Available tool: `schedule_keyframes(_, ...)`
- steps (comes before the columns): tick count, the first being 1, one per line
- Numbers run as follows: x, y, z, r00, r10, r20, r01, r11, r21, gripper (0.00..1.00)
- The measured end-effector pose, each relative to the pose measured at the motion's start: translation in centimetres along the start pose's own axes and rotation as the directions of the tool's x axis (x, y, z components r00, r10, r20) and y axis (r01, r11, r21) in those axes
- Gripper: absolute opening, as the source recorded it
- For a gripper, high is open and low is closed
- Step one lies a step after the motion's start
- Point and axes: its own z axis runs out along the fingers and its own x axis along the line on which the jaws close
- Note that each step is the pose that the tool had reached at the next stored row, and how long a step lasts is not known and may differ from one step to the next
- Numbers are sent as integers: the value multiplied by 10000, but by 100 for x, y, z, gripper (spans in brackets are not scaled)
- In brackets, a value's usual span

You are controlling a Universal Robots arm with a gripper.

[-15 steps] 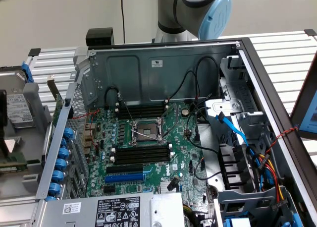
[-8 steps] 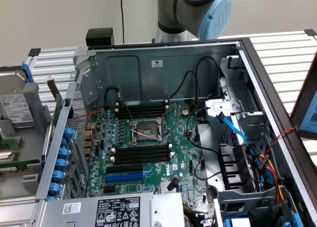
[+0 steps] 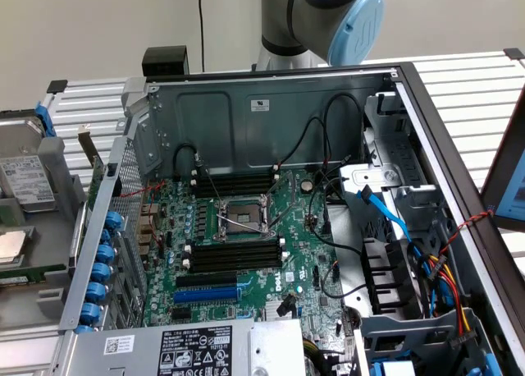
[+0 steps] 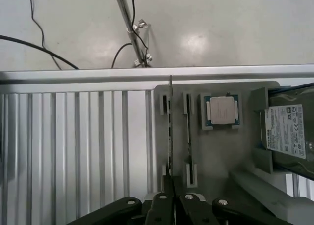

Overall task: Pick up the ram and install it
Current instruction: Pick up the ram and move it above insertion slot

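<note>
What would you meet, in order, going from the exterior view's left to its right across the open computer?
Hard drive → row of blue clips → processor socket → blue flat cable → coloured wire bundle → dark panel.

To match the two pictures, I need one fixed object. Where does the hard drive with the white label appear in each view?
Exterior view: the hard drive lies near the exterior view's left edge, in the grey holder, outside the open computer case.
Wrist view: the hard drive lies in the grey holder, next to the processor chip.
Shared landmark: the grey holder around the drive.
</note>
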Motion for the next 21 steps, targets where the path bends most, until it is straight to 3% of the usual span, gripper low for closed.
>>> schedule_keyframes(7, 20, 16, -305, 10000, -1, 12, 1, 10000, -12, 12)
schedule_keyframes(13, 44, 22, -495, 10000, -4, 57, 4, 10000, -23, 12)
schedule_keyframes(15, 55, 22, -532, 10000, -6, 88, 6, 10000, -24, 12)
schedule_keyframes(21, 71, 14, -541, 10000, -5, 92, 5, 10000, -26, 12)
